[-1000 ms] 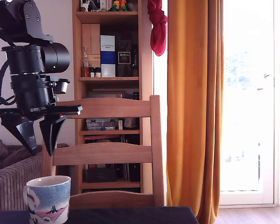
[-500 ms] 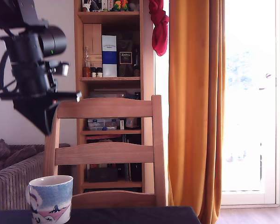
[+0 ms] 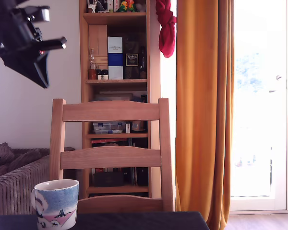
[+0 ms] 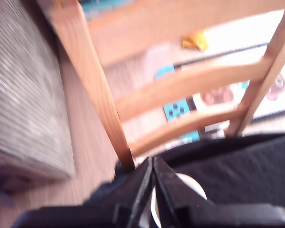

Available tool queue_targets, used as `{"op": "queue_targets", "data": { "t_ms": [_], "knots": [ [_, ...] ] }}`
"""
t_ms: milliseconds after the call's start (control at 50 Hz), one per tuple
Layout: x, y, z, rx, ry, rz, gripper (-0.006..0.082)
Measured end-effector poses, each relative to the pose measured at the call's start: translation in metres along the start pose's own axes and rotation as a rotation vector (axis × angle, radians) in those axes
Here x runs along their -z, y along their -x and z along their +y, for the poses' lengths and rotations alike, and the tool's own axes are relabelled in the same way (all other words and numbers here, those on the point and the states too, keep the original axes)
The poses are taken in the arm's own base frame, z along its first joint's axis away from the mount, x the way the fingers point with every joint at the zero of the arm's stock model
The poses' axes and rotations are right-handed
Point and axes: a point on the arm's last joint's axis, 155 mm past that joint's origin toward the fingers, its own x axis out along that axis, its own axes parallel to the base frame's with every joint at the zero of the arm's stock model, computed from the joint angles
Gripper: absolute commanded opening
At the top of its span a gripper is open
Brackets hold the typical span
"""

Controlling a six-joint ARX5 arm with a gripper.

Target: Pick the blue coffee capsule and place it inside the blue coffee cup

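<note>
A wooden chair (image 3: 110,153) stands before a bookshelf (image 3: 117,91), beside an orange curtain (image 3: 201,110) and a grey sofa (image 3: 12,182).

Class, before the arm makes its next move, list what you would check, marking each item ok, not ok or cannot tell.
1. Capsule located: cannot tell; neither view shows it.
2. Gripper open for a pick: not ok; shut, with nothing seen in it.
3. Cup upright on the table: ok.
4. Cup's inside free: cannot tell; the exterior view shows only its side, and the wrist view is blurred.
5. Gripper clear of the chair: ok; it is above the top rail, at the exterior view's left.
</note>
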Motion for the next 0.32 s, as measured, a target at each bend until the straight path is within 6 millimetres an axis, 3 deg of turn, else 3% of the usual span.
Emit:
{"op": "queue_targets", "data": {
  "t_ms": [120,320],
  "knots": [
    [-0.003,0.021,0.002,-0.004,-0.003,-0.090,-0.0014],
    [0.021,0.037,0.007,-0.026,0.000,-0.174,-0.0014]
  ]
}}
